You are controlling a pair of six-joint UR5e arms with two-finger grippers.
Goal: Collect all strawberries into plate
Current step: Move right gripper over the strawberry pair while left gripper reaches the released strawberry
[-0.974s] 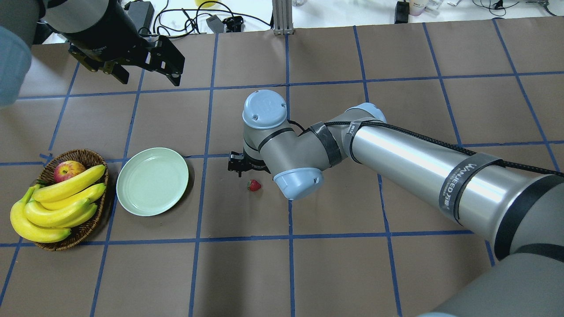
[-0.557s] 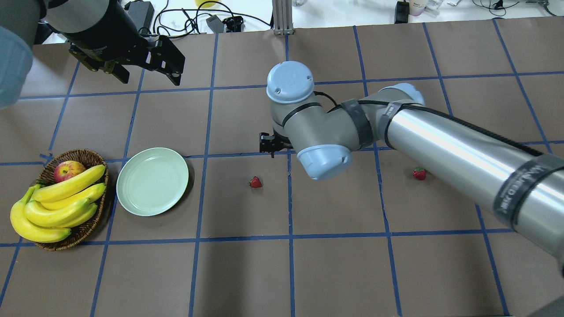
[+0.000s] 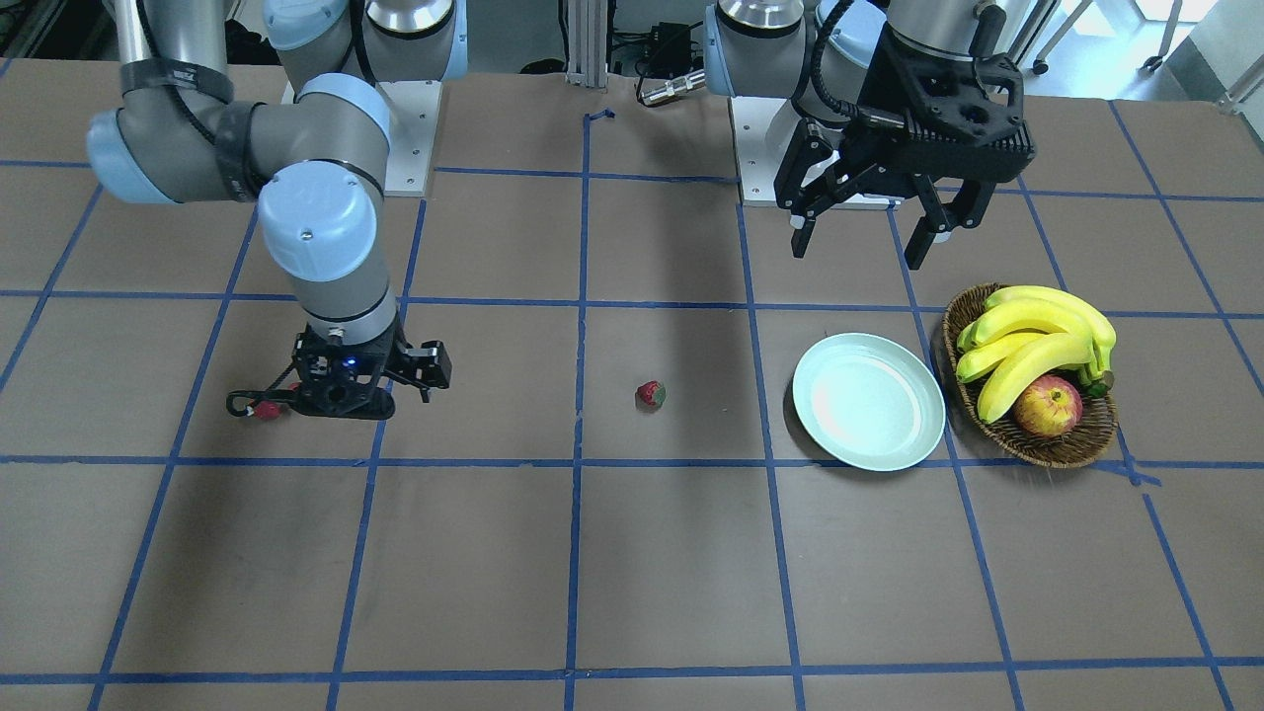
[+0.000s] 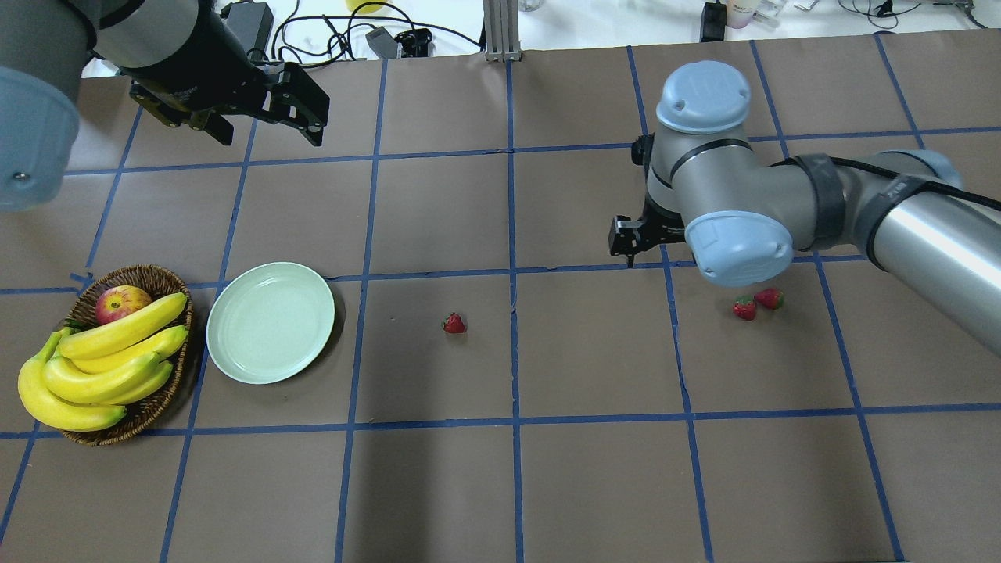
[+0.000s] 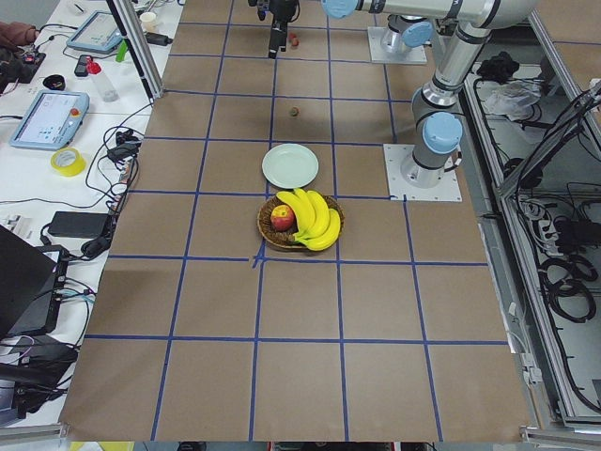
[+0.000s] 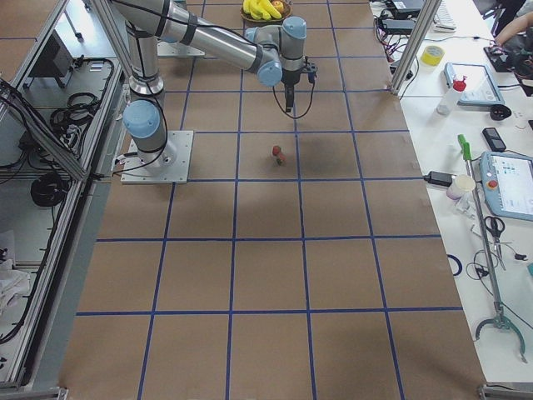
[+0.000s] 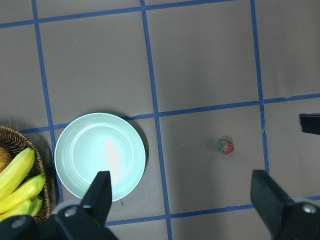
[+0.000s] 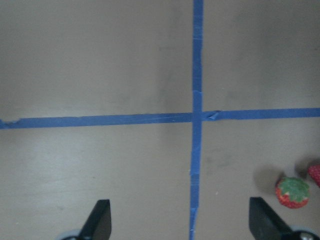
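Three strawberries lie on the table. One (image 4: 453,323) is in the middle, also in the front view (image 3: 651,395) and the left wrist view (image 7: 226,146). Two (image 4: 744,308) (image 4: 769,298) lie close together on the right. The mint-green plate (image 4: 270,322) is empty, beside the basket. My right gripper (image 8: 180,224) is open and empty, pointing down over a tape crossing. One berry of the pair (image 8: 292,192) shows just outside its right finger, the other (image 8: 315,172) at the view's edge. My left gripper (image 4: 266,129) is open and empty, high above the table's far left part.
A wicker basket (image 4: 156,275) with bananas (image 4: 102,360) and an apple (image 4: 121,303) stands left of the plate. Blue tape lines grid the brown table. Cables and small devices lie beyond the far edge.
My right arm has swung to the right, away from the middle strawberry, and now hangs near the pair on the right. The left arm has barely moved.
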